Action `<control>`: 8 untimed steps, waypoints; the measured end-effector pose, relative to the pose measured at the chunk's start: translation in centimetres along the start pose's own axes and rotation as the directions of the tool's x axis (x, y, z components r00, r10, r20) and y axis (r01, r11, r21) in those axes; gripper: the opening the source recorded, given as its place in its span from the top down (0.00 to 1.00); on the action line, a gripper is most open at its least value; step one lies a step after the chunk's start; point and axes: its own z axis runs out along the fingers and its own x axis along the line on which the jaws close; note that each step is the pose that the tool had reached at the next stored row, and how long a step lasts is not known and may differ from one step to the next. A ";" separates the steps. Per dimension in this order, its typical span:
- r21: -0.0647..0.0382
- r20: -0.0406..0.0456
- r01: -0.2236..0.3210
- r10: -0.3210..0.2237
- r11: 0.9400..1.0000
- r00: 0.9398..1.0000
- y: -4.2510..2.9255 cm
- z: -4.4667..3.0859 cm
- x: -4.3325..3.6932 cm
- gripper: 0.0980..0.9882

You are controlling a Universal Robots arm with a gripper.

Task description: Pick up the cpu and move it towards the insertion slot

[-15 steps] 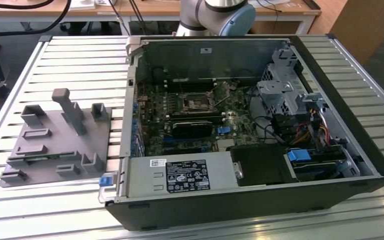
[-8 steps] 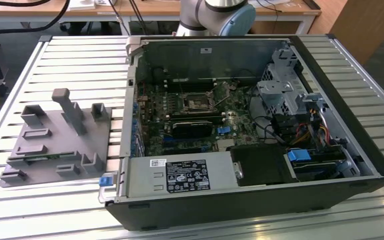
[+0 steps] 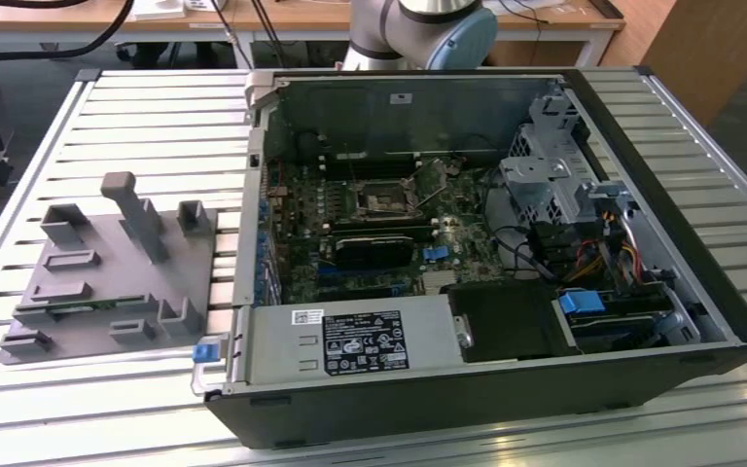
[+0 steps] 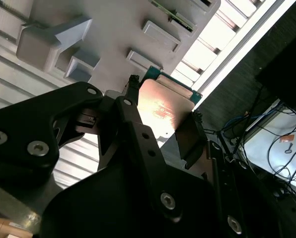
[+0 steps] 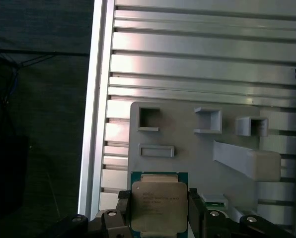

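Squarely between the fingers, the cpu (image 5: 158,208) lies flat with its silvery metal top facing the first wrist camera and a thin green rim showing around it. Being square, it has no long axis; its edges run in line with the edges of the grey fixture (image 5: 187,148) behind it. The gripper (image 5: 158,198) stands wide, its two black fingers (image 5: 195,213) pressed on opposite side edges of the chip. In the second wrist view the gripper (image 4: 164,101) holds the cpu (image 4: 163,106) the same way, one finger (image 4: 130,114) on each side, with the fixture (image 4: 113,29) beyond. Whether the chip is clear of the fixture or touching it cannot be told.

In the exterior view the fixture (image 3: 101,282) sits on the slatted metal table (image 3: 153,117), at the exterior view's left of the open computer case (image 3: 478,409). The insertion slot (image 3: 384,199), a silver frame with a dark centre, lies on the board inside the case, well apart from the fixture, with the case's side wall between them. A tall post (image 3: 133,209) and lower blocks stand up from the fixture. A green card (image 3: 88,309) lies in the fixture, just beside one finger in the first wrist view. The table's edge rail (image 5: 94,99) runs near the fixture, with dark floor past it.
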 end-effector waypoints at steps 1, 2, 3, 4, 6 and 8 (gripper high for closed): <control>0.000 0.000 0.000 0.000 1.000 1.000 0.00 -0.05 0.00 0.50; 0.000 0.000 0.000 0.000 1.000 1.000 0.01 -0.11 0.00 0.50; 0.000 0.000 0.000 0.000 1.000 1.000 0.01 -0.15 0.00 0.50; 0.000 0.000 0.000 0.000 1.000 1.000 0.01 -0.20 0.00 0.50; 0.000 0.000 0.000 0.000 1.000 1.000 0.02 -0.33 0.00 0.50; 0.000 0.000 0.000 0.000 1.000 1.000 0.02 -0.40 0.01 0.50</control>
